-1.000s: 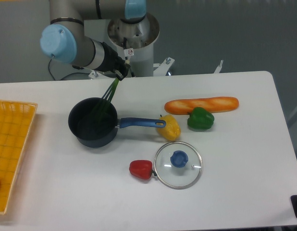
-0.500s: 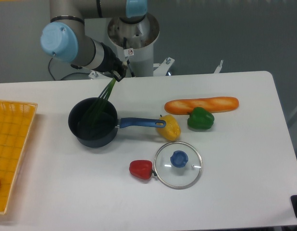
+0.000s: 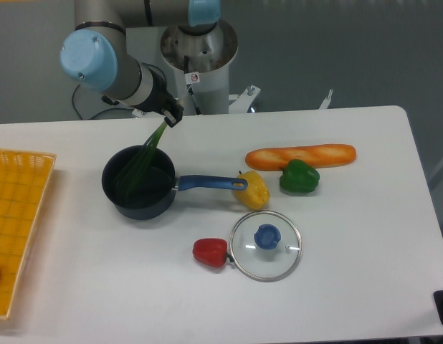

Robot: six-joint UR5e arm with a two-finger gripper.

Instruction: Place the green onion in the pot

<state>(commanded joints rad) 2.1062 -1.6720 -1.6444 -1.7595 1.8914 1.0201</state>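
The gripper [image 3: 169,118], clamped on the green onion [image 3: 140,163], has shifted left; stalks now reach deeper into the pot [image 3: 138,190].

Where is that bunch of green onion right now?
The green onion hangs from the gripper at the table's back left, its stalks fanning down into the pot, left of the yellow pepper.

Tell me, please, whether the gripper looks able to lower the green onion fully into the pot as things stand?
Probably yes. The gripper holds the green onion by its upper end, the stalks already hang inside the open pot, and the glass lid lies apart on the table, leaving the opening uncovered.
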